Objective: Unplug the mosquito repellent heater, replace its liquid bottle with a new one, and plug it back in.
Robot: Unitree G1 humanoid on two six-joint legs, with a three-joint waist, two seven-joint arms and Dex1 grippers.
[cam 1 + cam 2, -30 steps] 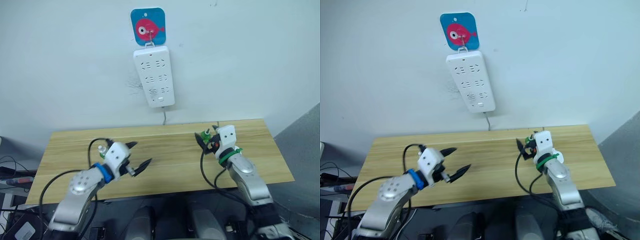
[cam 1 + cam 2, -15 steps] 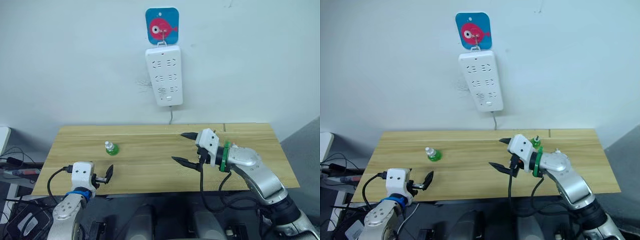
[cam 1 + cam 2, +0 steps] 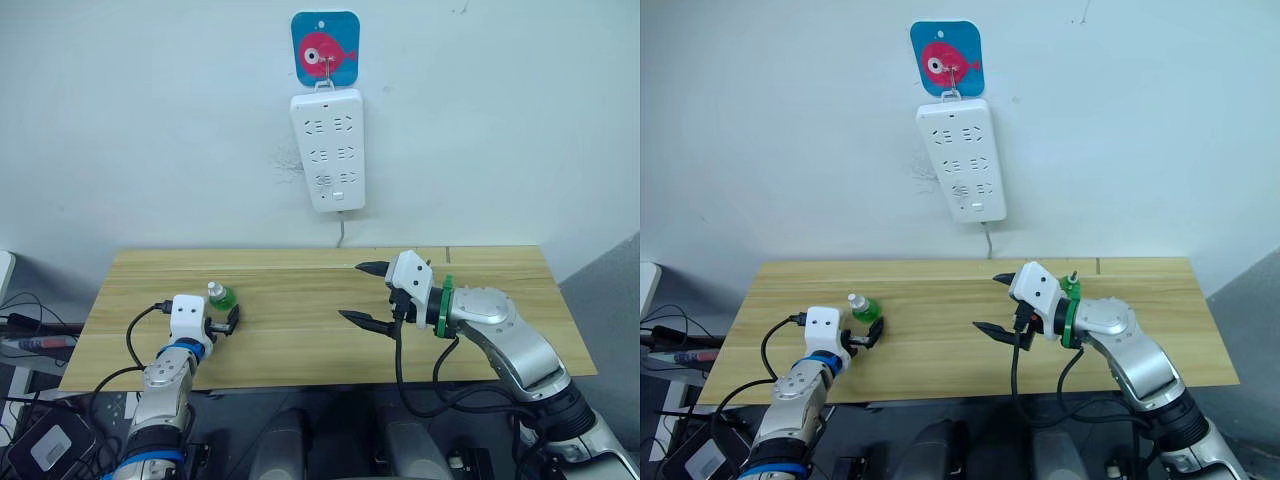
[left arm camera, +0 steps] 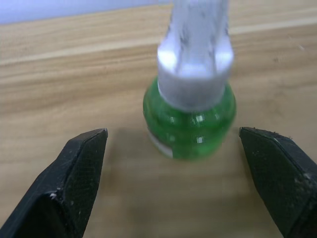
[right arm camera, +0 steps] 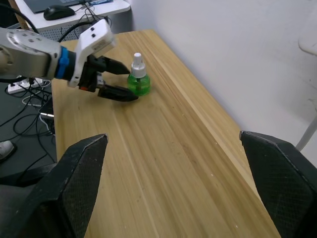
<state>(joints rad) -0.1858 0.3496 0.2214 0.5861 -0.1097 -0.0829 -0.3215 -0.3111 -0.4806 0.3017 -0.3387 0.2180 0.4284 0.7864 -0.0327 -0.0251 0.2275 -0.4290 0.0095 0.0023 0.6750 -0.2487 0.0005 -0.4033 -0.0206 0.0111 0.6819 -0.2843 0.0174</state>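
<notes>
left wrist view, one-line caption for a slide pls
Open left gripper facing a green bottle standing upright on the wooden table.

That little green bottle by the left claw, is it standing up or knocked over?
Standing upright: the green bottle sits on its base on the table, white cap up.

- We see a table [image 3: 300, 330] of pale, matt, grained wood.
- The bottle [image 4: 189, 116] looks like glossy clear green plastic, with a white cap.
- We see textured matt black pincer fingers [image 4: 74, 178].
- The strip [image 3: 329, 150] is smooth white plastic.
</notes>
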